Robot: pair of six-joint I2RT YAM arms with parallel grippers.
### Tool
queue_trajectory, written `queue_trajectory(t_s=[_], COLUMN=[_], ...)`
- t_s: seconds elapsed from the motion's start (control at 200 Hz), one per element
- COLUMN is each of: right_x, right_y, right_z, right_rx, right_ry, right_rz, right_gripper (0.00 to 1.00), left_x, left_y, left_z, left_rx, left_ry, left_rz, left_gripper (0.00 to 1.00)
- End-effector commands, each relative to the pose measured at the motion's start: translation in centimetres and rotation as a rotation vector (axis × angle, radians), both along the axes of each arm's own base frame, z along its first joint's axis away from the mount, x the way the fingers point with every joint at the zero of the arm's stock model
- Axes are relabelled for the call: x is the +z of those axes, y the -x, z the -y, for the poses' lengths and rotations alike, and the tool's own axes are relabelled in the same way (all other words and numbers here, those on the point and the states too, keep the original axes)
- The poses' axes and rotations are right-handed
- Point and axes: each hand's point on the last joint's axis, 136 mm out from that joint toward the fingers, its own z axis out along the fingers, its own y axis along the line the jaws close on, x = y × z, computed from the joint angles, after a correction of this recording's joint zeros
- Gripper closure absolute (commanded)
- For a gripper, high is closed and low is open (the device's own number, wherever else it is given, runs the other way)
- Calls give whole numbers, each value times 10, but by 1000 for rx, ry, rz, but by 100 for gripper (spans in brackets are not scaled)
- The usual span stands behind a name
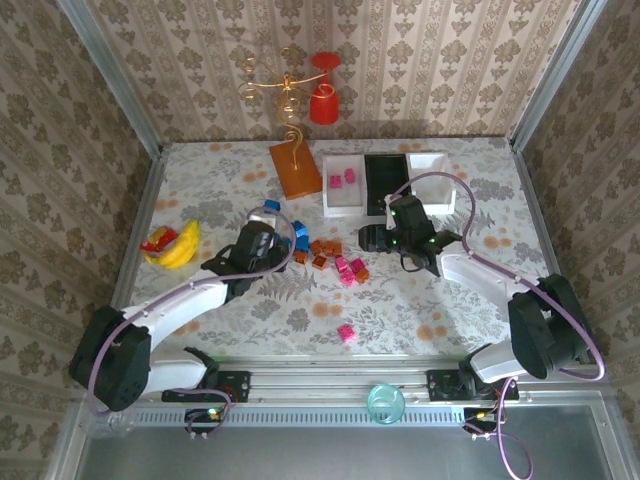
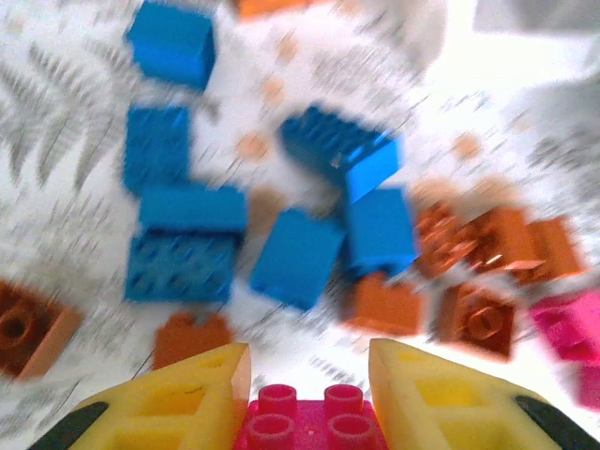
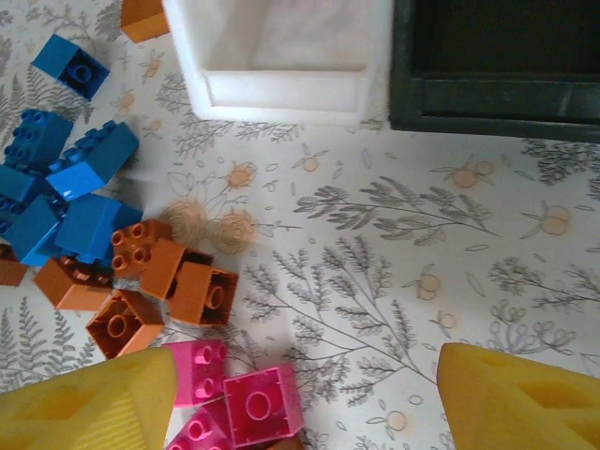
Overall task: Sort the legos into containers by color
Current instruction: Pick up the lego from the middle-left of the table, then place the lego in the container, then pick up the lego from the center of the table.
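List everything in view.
blue legos: about seven, blue, pile left
orange-brown legos: about six, orange-brown, pile middle
pink legos: several, magenta, pile's near edge; two in white bin; one alone
white bins: two, white, back
black bin: one, black, between them
board: one, orange, beside bins
banana toy: one, yellow-red, left
cup: one, red, back wall
wire stand: one, gold, back wall
glass: one, teal, front rail
left gripper: shut on pink lego
right gripper: open, right of pile

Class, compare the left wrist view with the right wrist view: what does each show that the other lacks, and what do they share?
Left wrist: the left gripper shut on a pink lego. Right wrist: the open right gripper, and a white container beside the black container. Shared: the heap of blue legos and orange-brown legos.
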Motion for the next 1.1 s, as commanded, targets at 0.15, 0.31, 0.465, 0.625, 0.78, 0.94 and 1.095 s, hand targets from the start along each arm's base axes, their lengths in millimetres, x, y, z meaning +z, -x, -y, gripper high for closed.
queue_trajectory(t_s=[0.15,0.31,0.465,0.625,0.78,0.94,1.095], right_x=[17,10,3,-8,-18,-32,-52], right_y=[-1,5,17,34,54,74,83], right_z=[24,31,36,33,23,9,-5], right_rx=[-108,-119,-125,-91,-20,63,127], right_ry=[14,46,52,32,14,43,120], right_rz=[86,63,37,-22,-68,-101,-142], right_gripper=[23,23,22,23,26,31,35], left_x=[42,44,22,9,23,57,76], left_y=[-64,-105,-146,-183,-197,-173,-124], left_z=[70,115,144,163,173,163,131], left_rx=[-109,-189,-222,-234,-251,-257,-247], left_ry=[2,-10,-83,-124,-134,-63,16], left_rz=[117,110,80,59,66,95,132], left_gripper=[63,63,62,57,45,37,32])
